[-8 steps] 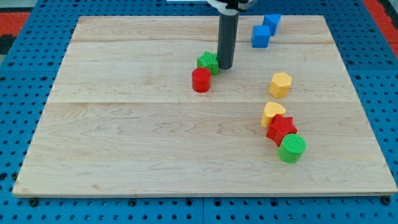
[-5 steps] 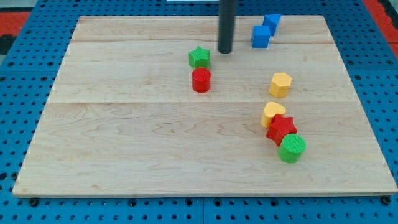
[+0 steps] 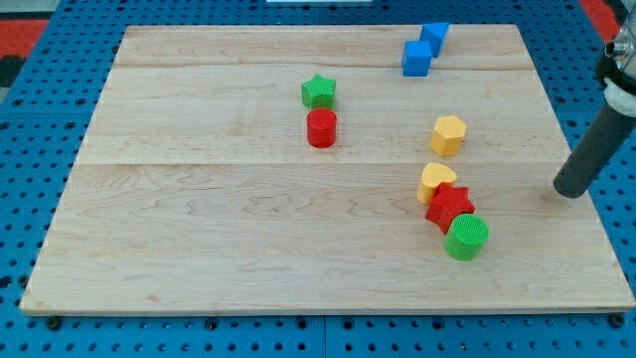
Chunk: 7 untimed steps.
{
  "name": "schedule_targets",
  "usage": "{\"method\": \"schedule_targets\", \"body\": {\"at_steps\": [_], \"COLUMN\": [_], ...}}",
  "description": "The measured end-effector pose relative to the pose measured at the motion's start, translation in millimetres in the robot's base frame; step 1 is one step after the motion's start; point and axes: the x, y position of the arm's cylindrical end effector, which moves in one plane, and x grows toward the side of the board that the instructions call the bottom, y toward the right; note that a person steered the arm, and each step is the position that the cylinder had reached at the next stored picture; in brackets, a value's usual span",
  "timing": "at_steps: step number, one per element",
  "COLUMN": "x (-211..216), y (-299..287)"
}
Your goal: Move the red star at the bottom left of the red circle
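Observation:
The red star (image 3: 450,207) lies at the view's right, wedged between a yellow heart (image 3: 435,181) above it and a green circle (image 3: 466,237) below it, touching both. The red circle (image 3: 321,128) stands near the middle of the board, with a green star (image 3: 319,91) just above it. My tip (image 3: 569,192) is at the board's right edge, well to the right of the red star and slightly above its level, touching no block.
A yellow hexagon (image 3: 448,134) sits above the yellow heart. Two blue blocks (image 3: 417,58) (image 3: 434,36) lie near the view's top right. The wooden board (image 3: 199,239) rests on a blue pegboard.
My tip has left the green star near the board's top middle and swung across to the board's right edge. The green star ended slightly up-left of where it started. Other blocks did not move.

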Motion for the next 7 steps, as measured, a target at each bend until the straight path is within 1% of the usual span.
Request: {"method": "schedule_targets", "body": {"at_steps": [1, 3, 4, 5, 7], "x": [4.6, 30.1, 30.5, 19.6, 60.3], "y": [-45.1, -112.3, -163.7, -213.8, -247.3]}}
